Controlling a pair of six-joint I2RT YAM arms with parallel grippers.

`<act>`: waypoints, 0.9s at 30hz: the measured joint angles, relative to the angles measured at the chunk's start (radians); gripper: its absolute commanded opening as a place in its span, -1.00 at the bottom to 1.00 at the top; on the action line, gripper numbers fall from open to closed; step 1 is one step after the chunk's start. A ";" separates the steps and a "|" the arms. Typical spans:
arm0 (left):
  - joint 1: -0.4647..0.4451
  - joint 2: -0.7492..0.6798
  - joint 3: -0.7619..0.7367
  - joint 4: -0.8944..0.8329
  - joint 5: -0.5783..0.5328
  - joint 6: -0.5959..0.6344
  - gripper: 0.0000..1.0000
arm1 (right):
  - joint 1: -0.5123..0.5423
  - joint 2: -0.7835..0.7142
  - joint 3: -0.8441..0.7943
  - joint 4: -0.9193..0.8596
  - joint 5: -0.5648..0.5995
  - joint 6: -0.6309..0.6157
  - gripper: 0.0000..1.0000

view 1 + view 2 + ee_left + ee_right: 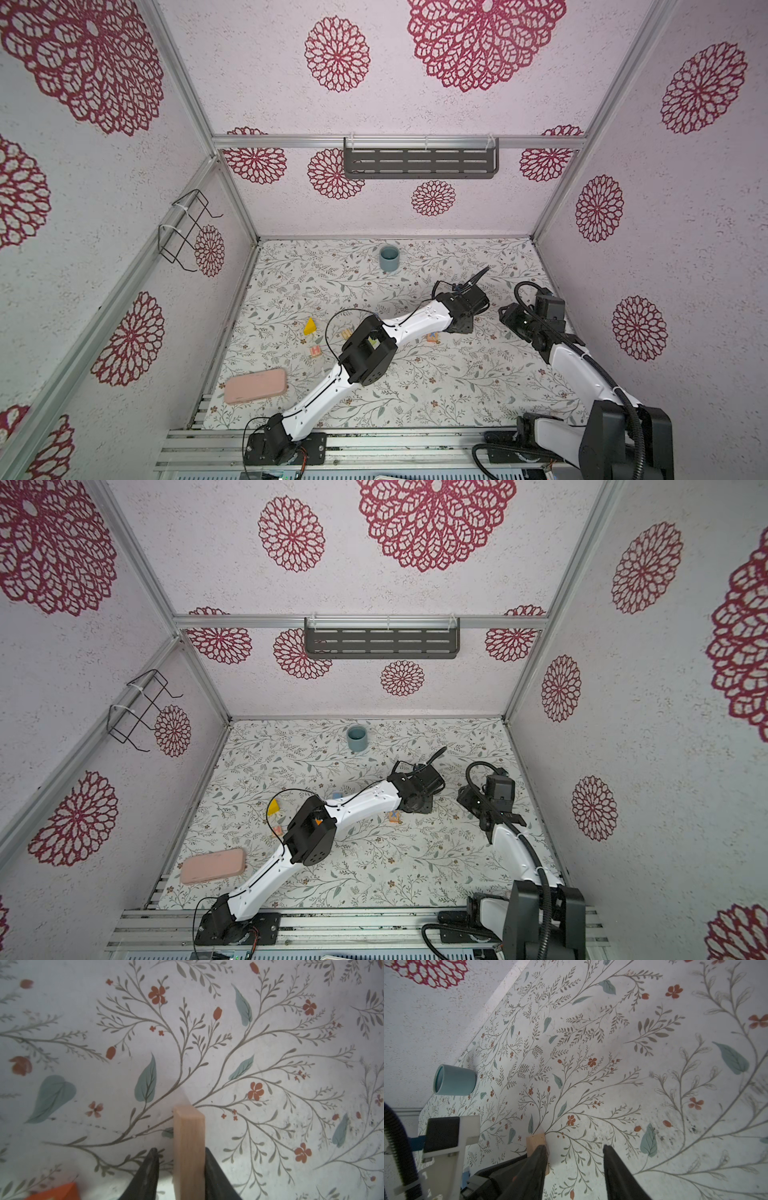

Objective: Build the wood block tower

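In the left wrist view a tan wood block (189, 1147) stands on end between the fingers of my left gripper (180, 1149). One finger touches it and a gap shows at the other finger (150, 1165), so the gripper is open around it. My right gripper (574, 1147) is open and empty just beside it, with the same tan block (534, 1140) behind one finger. A yellow wedge (309, 326) and letter cubes (316, 351) lie left of the left arm. Another block (433, 337) shows under its forearm. An orange block (56, 1192) is close by. The tower is out of view.
A grey-blue cup (389, 258) stands near the back wall. A pink flat case (255, 385) lies at the front left. The left arm (415, 322) reaches across the middle, close to the right arm's wrist (540, 316). Walls enclose the floral mat (415, 395).
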 measured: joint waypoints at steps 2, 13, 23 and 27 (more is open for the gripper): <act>0.000 0.000 0.000 0.000 0.000 0.000 -0.40 | 0.000 0.000 0.000 0.001 -0.003 0.000 -0.03; 0.000 -0.002 0.000 -0.002 -0.001 0.050 -0.58 | -0.006 0.000 0.000 0.001 -0.022 0.000 -0.06; 0.010 -0.185 -0.159 0.014 -0.026 0.284 -0.62 | -0.089 0.008 0.000 0.026 -0.137 0.011 -0.09; 0.021 -0.334 -0.288 0.064 -0.013 0.429 -0.60 | -0.103 0.003 0.000 0.028 -0.160 0.011 -0.10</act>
